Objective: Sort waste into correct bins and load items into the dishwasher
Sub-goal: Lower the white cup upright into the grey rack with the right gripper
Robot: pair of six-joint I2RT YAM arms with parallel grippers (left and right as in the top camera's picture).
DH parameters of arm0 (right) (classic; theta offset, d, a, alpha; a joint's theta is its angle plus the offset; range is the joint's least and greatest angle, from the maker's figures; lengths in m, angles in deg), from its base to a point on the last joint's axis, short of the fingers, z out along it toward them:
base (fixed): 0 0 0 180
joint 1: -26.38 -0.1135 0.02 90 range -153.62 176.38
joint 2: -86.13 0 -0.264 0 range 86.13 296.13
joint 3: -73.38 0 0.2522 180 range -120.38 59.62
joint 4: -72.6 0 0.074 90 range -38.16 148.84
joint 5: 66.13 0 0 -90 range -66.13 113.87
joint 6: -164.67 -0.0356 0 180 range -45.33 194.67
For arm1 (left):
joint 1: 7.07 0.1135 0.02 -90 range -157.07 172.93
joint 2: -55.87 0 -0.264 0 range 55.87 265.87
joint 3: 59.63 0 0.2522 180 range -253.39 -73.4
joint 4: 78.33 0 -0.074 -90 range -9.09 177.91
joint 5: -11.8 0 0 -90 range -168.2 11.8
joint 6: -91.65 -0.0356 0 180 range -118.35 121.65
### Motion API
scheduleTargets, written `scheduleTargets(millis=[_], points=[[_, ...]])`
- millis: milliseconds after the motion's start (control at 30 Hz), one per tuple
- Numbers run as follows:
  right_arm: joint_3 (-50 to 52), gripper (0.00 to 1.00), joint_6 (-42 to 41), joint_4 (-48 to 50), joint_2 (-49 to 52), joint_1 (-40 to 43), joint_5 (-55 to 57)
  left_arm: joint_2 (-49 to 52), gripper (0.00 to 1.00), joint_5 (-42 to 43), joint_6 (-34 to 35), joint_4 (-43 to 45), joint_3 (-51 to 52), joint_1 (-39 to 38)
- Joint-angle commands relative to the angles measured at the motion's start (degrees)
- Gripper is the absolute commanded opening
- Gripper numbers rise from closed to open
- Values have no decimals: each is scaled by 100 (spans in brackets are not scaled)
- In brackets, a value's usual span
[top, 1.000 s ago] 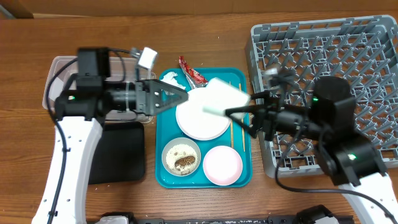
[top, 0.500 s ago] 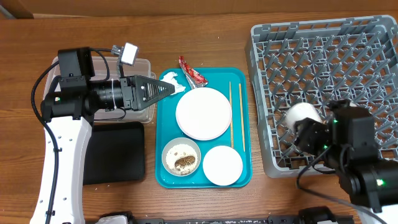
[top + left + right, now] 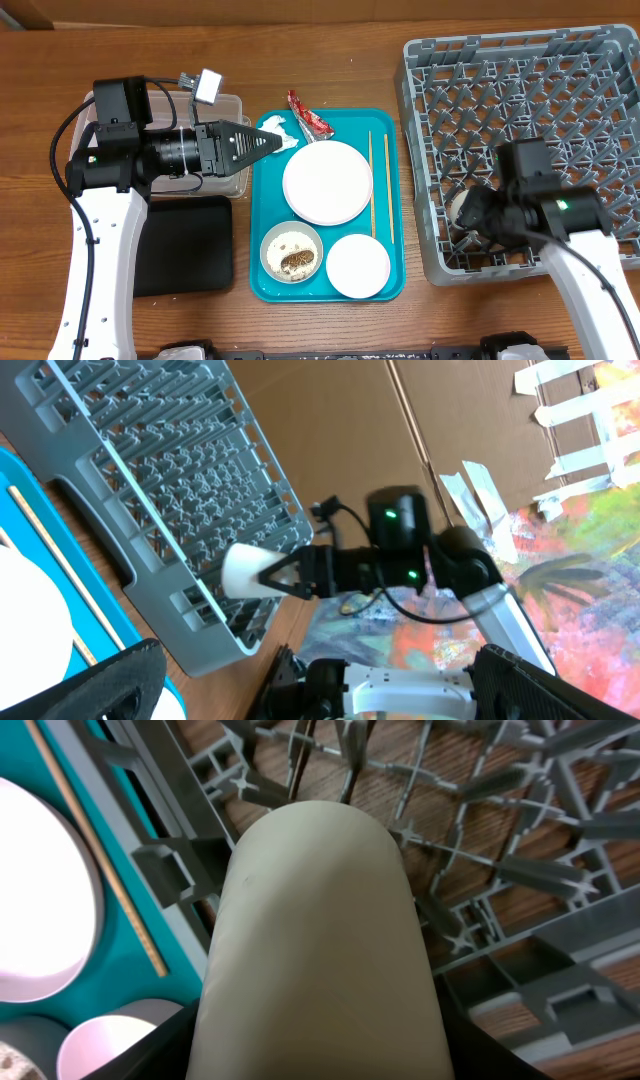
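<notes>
The right gripper (image 3: 272,573) pinches the white cup (image 3: 320,950), its jaws spread to the cup's width, with the rack (image 3: 520,60) directly beneath it. The left gripper (image 3: 283,143) hangs wide apart and empty above the teal tray (image 3: 262,270). Below both is a wooden table (image 3: 330,60), and cardboard (image 3: 400,420) stands behind the right arm.

Above teal tray (image 3: 262,215): access open except upper-left corner, under left gripper (image 3: 290,143). Right of tray: right gripper (image 3: 472,210) holding white cup (image 3: 320,970) blocks nearest dish rack (image 3: 560,70) cells
</notes>
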Motion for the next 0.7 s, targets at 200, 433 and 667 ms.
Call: scheduleTargets(millis=[200, 433, 667], points=[[-170, 84, 960, 431, 341, 33, -433, -26, 100, -59, -11, -37, -63, -9], [-1239, 86, 1060, 326, -39, 33, -675, -66, 100, -1458, -444, -280, -63, -702], [-1547, 79, 1069, 306, -304, 31, -1401, -103, 100, -4621, 33, -920, -66, -1958]])
